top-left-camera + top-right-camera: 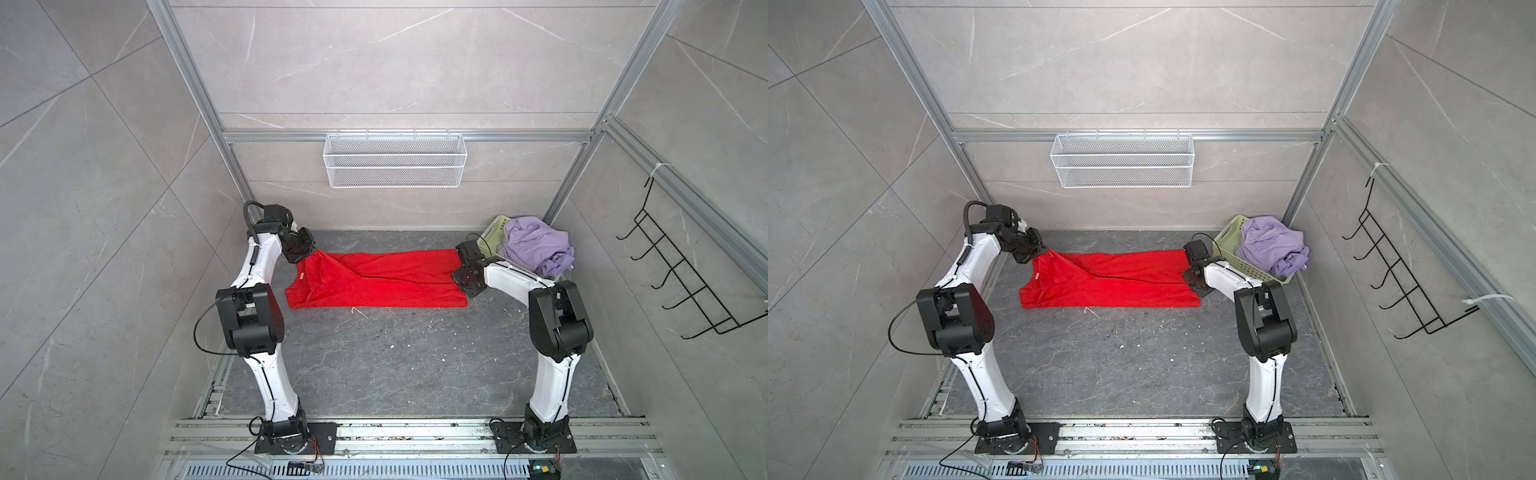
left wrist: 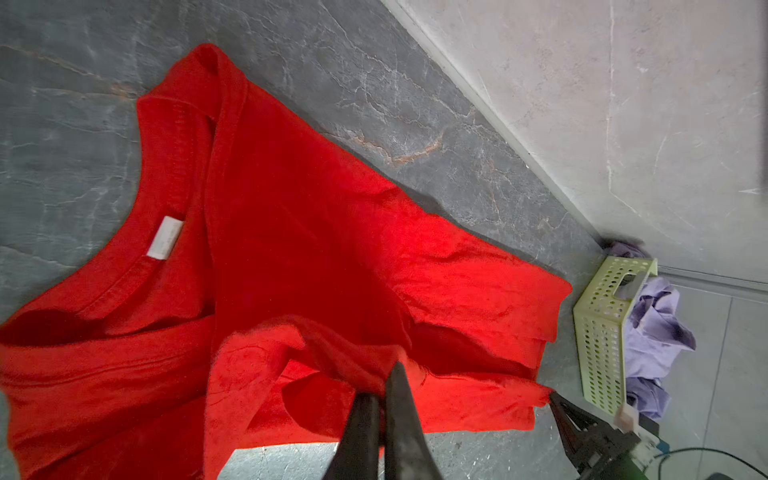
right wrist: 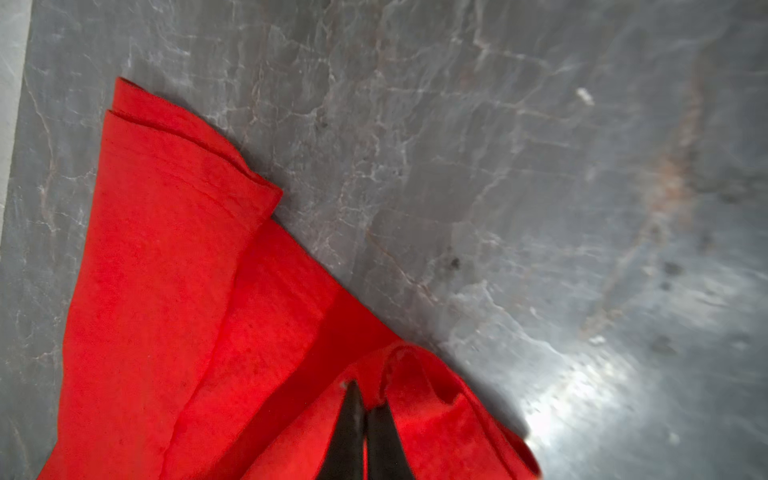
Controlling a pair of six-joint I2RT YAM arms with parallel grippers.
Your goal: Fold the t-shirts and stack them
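Note:
The red t-shirt lies stretched sideways across the dark floor in both top views, partly folded lengthwise, its white neck label at the left end. My left gripper is shut on a bunched fold of red cloth near the far shoulder, lifting it a little. My right gripper is shut on the red hem end. The lilac t-shirt sits crumpled in the pale green basket at the back right.
A white mesh basket hangs on the back wall. A black wire rack hangs on the right wall. Aluminium rails carry both arm bases at the front. Walls close in on three sides.

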